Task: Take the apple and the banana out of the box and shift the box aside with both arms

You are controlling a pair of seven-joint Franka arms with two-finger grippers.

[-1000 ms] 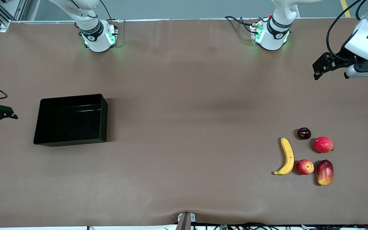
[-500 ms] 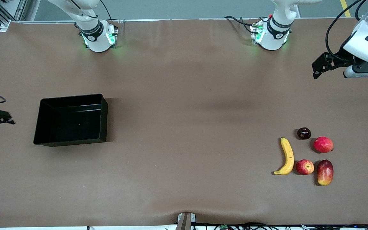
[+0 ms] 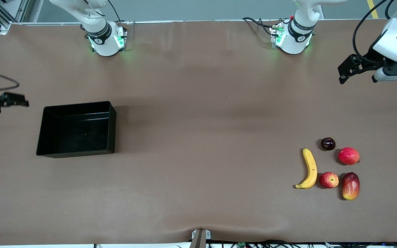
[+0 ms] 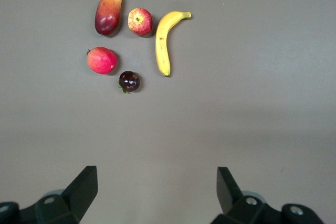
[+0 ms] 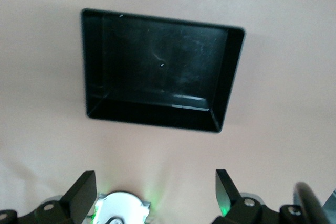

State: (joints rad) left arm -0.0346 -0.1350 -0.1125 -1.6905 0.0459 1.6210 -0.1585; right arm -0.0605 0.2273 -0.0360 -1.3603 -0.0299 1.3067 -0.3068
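You risk little: box (image 3: pixel 77 129) sits empty at nine o'clock, apple (image 3: pixel 328 179) and banana (image 3: pixel 309 168) lie out at four o'clock; left gripper (image 4: pixel 157 192) and right gripper (image 5: pixel 155 192) hang spread, holding nothing

We see the box (image 3: pixel 77 129) sitting empty on the tabletop (image 3: pixel 198 137) toward the right arm's end. The banana (image 3: pixel 309 168) lies just beside the apple (image 3: pixel 328 179) (among three other fruits) toward the left arm's end. Both hands hang spread, up in the air: the right hand (image 3: pixel 21 100) next to the box, the left hand (image 3: pixel 344 73) over bare tabletop.

box (image 3: pixel 77 129): set on the tabletop (image 3: pixel 198 137) toward the right arm's end
banana (image 3: pixel 309 168): laid toward the left arm's end, well apart from the box
apple (image 3: pixel 328 179): placed just beside the banana
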